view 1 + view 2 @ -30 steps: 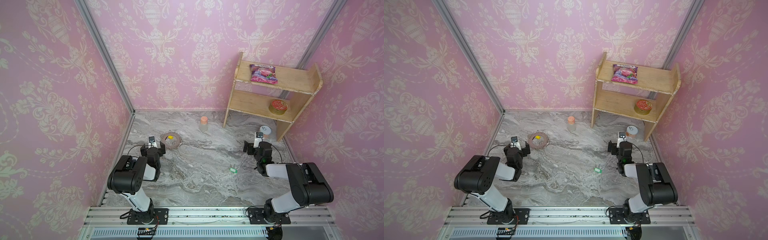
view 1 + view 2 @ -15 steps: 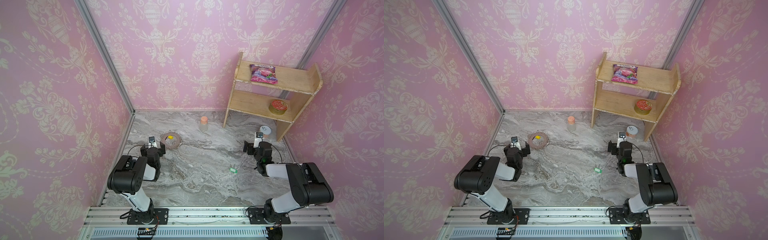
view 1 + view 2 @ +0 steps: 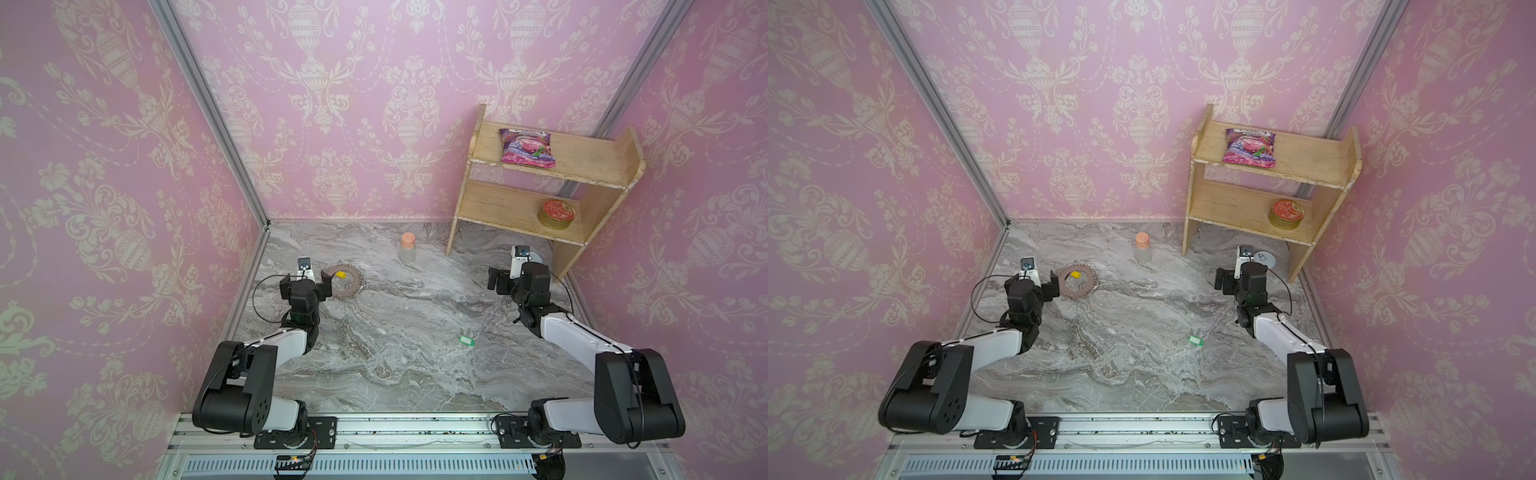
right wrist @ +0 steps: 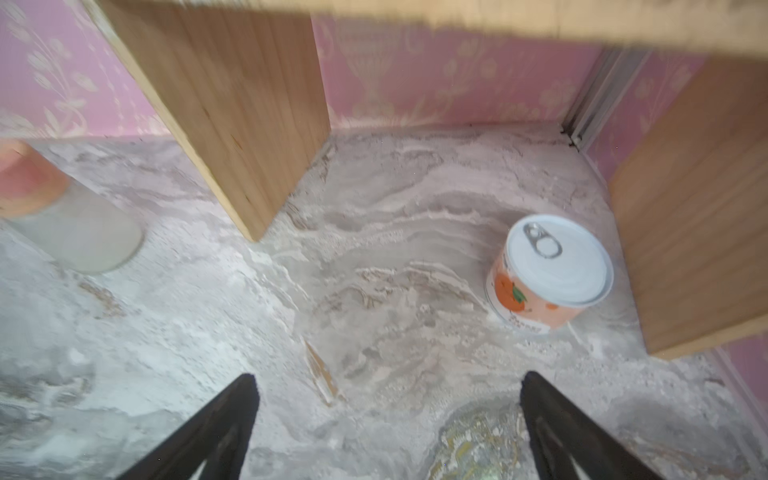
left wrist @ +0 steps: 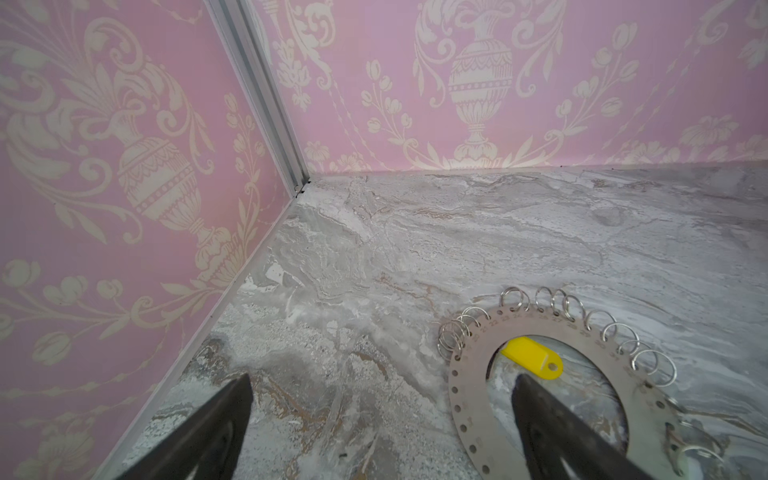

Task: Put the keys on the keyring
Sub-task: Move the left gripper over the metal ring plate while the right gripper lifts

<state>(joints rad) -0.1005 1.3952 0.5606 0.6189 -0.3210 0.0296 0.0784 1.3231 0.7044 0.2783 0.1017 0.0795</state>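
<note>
Top views | keyring (image 3: 356, 286) 1 | yellow key (image 3: 340, 274) 1 (inside) | green key (image 3: 466, 340) 1

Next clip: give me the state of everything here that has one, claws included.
left claw: open, empty
right claw: open, empty
keyring: flat on the table, no key hooked
yellow key: loose, lying inside the keyring's hole
green key: loose on the table, away from the keyring
bottle: upright, capped
can: upright, unopened
tin: lid on
packet: lying flat on the shelf

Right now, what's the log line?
left end effector: open, at keyring | right end effector: open | yellow key: in keyring hole | green key: on table
</note>
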